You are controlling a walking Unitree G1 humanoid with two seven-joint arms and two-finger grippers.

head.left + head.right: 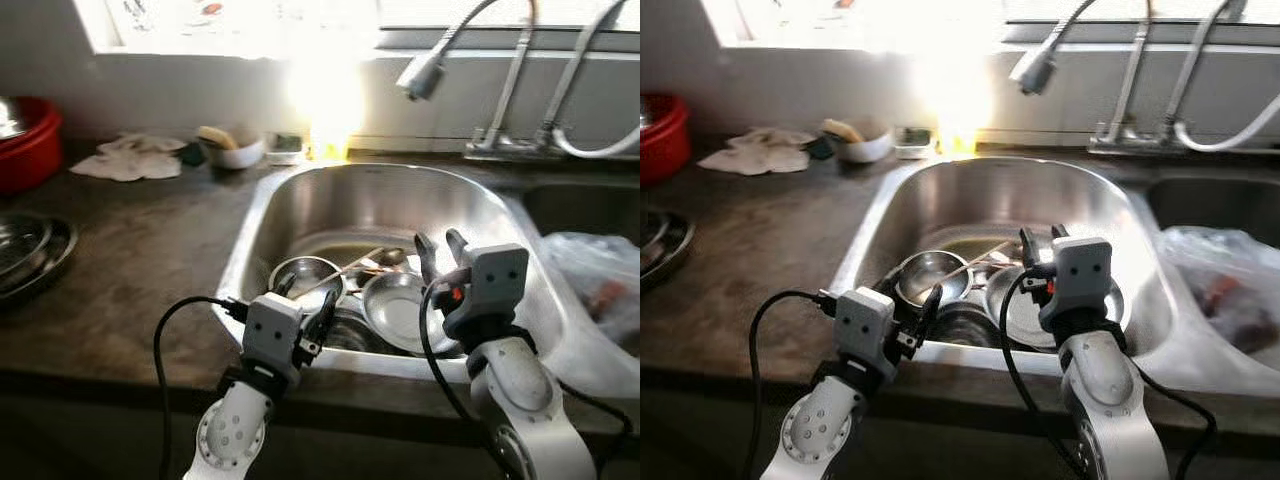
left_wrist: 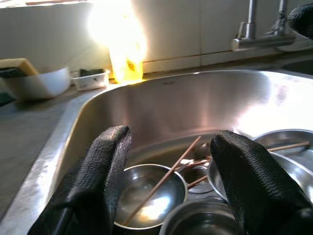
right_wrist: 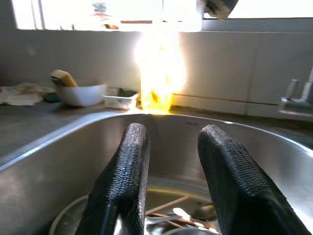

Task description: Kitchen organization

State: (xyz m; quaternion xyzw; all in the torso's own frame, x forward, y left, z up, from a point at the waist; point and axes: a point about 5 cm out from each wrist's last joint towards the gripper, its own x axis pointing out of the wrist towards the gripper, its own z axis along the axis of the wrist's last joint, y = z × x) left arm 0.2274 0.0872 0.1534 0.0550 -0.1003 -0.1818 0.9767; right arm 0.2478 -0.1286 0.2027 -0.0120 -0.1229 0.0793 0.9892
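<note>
Both grippers hover at the near rim of the steel sink point(image 1: 300, 200), fingers apart and holding nothing: the left gripper point(image 1: 305, 310) over a small steel bowl point(image 1: 305, 278), the right gripper point(image 1: 442, 250) above a steel plate point(image 1: 395, 310). Thin sticks point(image 2: 164, 178) lie across the dishes.

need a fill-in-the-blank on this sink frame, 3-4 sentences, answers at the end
1. The steel bowls and chopsticks lie inside the ____.
2. Both the left end effector and the right end effector have their fingers ____.
3. The white bowl holding a sponge sits on the ____.
4. The basin at the far left of the counter is coloured ____.

Answers: sink; open; counter; red
</note>
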